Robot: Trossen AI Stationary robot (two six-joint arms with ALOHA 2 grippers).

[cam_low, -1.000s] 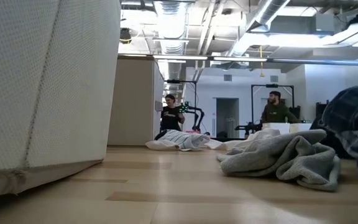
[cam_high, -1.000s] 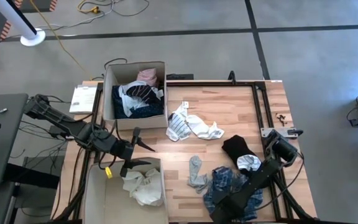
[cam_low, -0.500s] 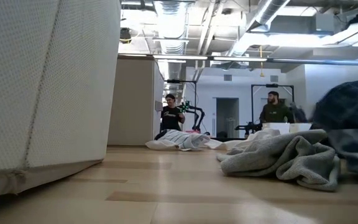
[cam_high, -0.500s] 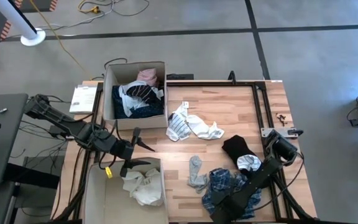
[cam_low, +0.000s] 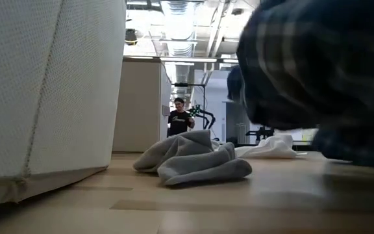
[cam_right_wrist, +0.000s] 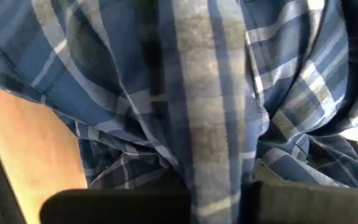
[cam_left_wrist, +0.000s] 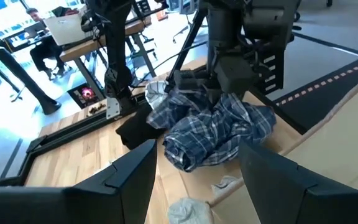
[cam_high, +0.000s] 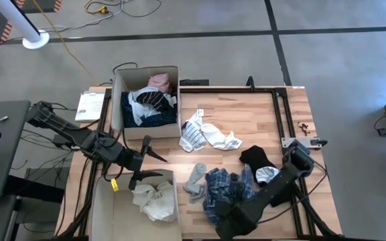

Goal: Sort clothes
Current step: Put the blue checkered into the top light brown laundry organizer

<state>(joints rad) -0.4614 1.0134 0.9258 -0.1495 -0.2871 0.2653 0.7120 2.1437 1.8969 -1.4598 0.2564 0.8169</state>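
The blue plaid garment (cam_high: 225, 187) is bunched near the table's front, right of centre, and my right gripper (cam_high: 228, 213) is shut on it. It fills the right wrist view (cam_right_wrist: 185, 93) and looms at the top right of the low view (cam_low: 317, 58). A grey sock (cam_high: 194, 179) lies against its left side. My left gripper (cam_high: 157, 166) stands open above the far rim of the near cardboard box (cam_high: 102, 204), touching nothing. That box holds white clothes (cam_high: 154, 201). My right gripper pinches a bunched fold of the plaid garment (cam_right_wrist: 219, 180) between its two fingers (cam_right_wrist: 117, 205). It comes at the cloth slanting down from the table's near right side. How many layers it holds does not show. Most of the garment spreads beyond the fingers toward the far side.
A far cardboard box (cam_high: 117, 100) at the back left holds dark, white and pink clothes. A white and striped garment (cam_high: 206, 136) lies mid-table. A black garment (cam_high: 252, 157) with a white piece (cam_high: 268, 174) lies to the right. A person (cam_low: 179, 120) is in the room behind.
My right gripper has shut on the plaid garment and gone up and toward the table's left edge, lifting it. The garment has moved left and bunched up, and the grey sock has been pushed left with it. My left gripper has kept still.
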